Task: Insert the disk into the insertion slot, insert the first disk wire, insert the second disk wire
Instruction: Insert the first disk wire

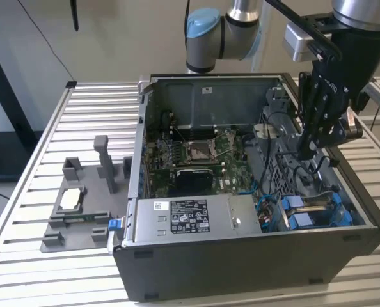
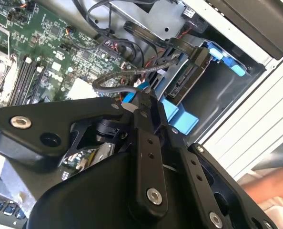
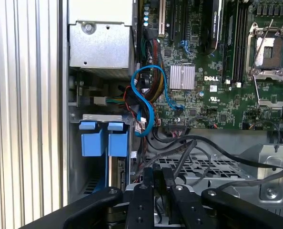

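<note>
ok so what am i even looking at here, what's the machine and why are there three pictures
It is a robot arm with a black gripper at its end, working over an open computer case on a slatted metal table. The exterior view comes from a camera off the arm and shows the whole scene. The two wrist views come from cameras riding on the arm, looking past the gripper into the case. On the exterior view's left, beside the case, lies a grey fixture. Inside are the motherboard and, in the slot, the disk in its blue frame. The gripper hangs among loose wires near the disk; I cannot tell whether it holds one.
</note>
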Robot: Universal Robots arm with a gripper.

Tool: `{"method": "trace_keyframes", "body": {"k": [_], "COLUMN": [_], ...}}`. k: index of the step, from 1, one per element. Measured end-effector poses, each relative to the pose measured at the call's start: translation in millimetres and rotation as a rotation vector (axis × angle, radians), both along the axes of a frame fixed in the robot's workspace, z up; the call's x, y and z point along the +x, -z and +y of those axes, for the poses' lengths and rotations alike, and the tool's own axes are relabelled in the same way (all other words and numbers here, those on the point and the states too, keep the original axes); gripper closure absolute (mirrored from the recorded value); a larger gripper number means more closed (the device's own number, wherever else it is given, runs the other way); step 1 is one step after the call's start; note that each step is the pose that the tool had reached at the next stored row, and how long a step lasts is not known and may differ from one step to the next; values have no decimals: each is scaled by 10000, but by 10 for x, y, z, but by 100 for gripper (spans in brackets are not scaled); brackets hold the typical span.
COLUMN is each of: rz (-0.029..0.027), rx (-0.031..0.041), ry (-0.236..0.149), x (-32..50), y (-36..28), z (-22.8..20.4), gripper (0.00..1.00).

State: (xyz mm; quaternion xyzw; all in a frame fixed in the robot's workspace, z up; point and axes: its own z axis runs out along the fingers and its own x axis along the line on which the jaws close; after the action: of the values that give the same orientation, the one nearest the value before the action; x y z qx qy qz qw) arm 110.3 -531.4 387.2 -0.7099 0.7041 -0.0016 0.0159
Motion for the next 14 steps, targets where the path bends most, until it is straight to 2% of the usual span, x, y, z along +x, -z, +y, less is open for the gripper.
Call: {"method": "trace_keyframes", "body": {"k": [9,12,14], "rz": [2,9,23], "rx": [-1,-1,0], "ry": [-1,0,0], "x": [3,12,22], "y": [8,13,19], "z": [-11,-40,-80], "gripper": [81,81,81]}}
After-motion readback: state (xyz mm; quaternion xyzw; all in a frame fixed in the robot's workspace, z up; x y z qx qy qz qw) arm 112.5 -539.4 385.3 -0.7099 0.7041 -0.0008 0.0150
